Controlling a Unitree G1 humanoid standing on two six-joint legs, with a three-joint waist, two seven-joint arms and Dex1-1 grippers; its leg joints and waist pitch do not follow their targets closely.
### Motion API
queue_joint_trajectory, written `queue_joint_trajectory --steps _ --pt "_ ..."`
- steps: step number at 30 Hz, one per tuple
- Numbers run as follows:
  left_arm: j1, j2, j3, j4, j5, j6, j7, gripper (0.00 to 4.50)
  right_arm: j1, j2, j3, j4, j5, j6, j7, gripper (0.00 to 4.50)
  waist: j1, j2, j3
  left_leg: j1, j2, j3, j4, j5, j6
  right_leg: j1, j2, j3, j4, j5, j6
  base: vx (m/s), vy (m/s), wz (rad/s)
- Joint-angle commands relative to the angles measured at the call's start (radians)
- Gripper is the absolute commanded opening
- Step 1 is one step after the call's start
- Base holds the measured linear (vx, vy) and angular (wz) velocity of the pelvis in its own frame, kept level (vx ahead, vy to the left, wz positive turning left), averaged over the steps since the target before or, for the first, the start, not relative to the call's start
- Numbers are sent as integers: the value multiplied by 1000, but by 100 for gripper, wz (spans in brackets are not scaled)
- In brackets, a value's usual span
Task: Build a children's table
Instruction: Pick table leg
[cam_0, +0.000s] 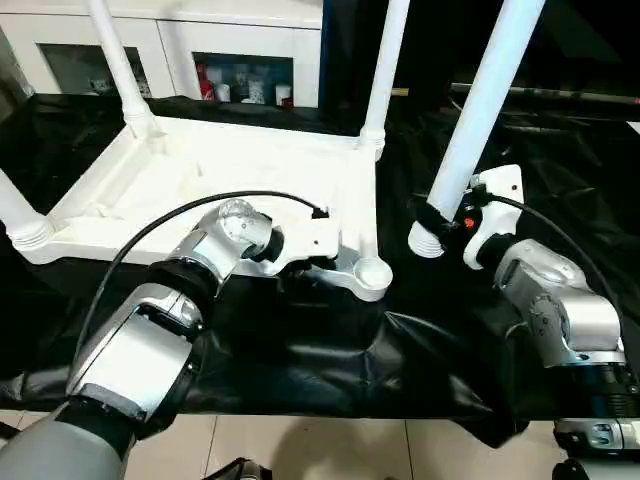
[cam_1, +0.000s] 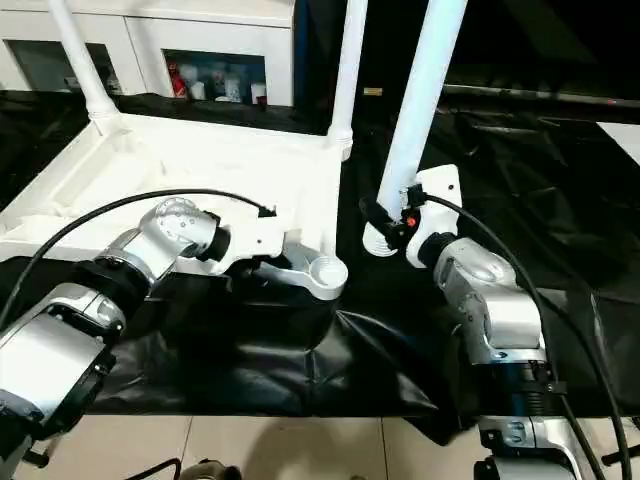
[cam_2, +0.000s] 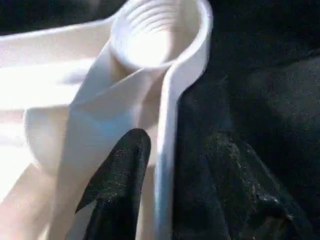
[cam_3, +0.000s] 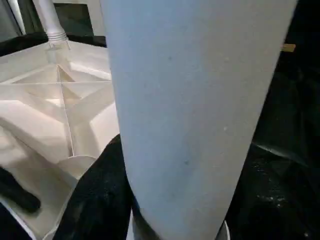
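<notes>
Leg (cam_0: 485, 110) is clamped near its threaded end by right gripper (cam_0: 447, 218), long axis tilted upright; empty socket (cam_0: 372, 272) lies just leftward, beside left gripper (cam_0: 300, 268), whose finger spread cannot be told.

Your worktop (cam_0: 300, 350), draped in crinkled black plastic sheeting, carries the upturned white plastic rectangular tabletop (cam_0: 200, 180), with pale floor tiles (cam_0: 330, 450) below.

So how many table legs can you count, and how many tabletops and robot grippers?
Table legs: 4, three screwed in, one held
Tabletop: 1
Grippers: 2, left gripper, right gripper
Total: 7
</notes>
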Motion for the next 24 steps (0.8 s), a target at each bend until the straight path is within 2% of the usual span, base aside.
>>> queue_joint_trajectory --steps 1,3,5,10,15,17,19,20,24 --pt "-20 -6 7 18 15 -20 37 190 13 -10 -16 -30 14 7 8 193 4 4 -84 37 63 -32 -60 -123 44 58 -93 46 -52 82 -287 0 0 0" --pt "-22 -9 8 38 24 -29 70 180 14 -9 -13 -33 14 9 9 193 4 4 -84 36 63 -32 -60 -124 47 58 -93 45 -53 81 -289 0 0 0" --pt "-23 -7 3 47 34 -29 89 149 14 -10 -11 -34 14 9 10 193 4 4 -83 37 64 -32 -60 -133 47 57 -95 46 -56 61 -285 0 0 0" --pt "-32 -10 -7 86 51 -11 105 111 16 -14 -10 -38 15 13 15 193 3 4 -80 38 64 -32 -62 -156 33 55 -94 46 -60 13 -277 0 0 0" --pt "-28 -16 19 101 17 120 -1 78 21 -13 -8 -44 15 15 17 193 5 2 -80 38 64 -31 -61 -140 33 54 -96 47 -58 24 -286 0 0 0" --pt "-30 -15 16 106 20 205 -46 59 19 -13 -6 -40 15 15 19 193 4 -3 -80 36 63 -32 -61 -131 42 56 -98 46 -57 30 -289 0 0 0" --pt "-31 -13 16 110 20 247 -87 57 16 -12 -5 -35 14 13 20 193 4 -2 -80 35 63 -32 -61 -127 44 56 -99 46 -57 26 -288 0 0 0" --pt "-33 -12 15 116 24 275 -93 39 14 -10 -4 -31 13 12 22 193 3 -3 -79 33 61 -32 -60 -121 50 58 -99 46 -58 25 -289 0 0 0" --pt "-32 -7 27 116 23 373 -50 22 11 -5 1 -24 10 11 25 193 3 -6 -76 33 61 -32 -61 -135 51 58 -99 46 -62 -13 -288 0 0 0"
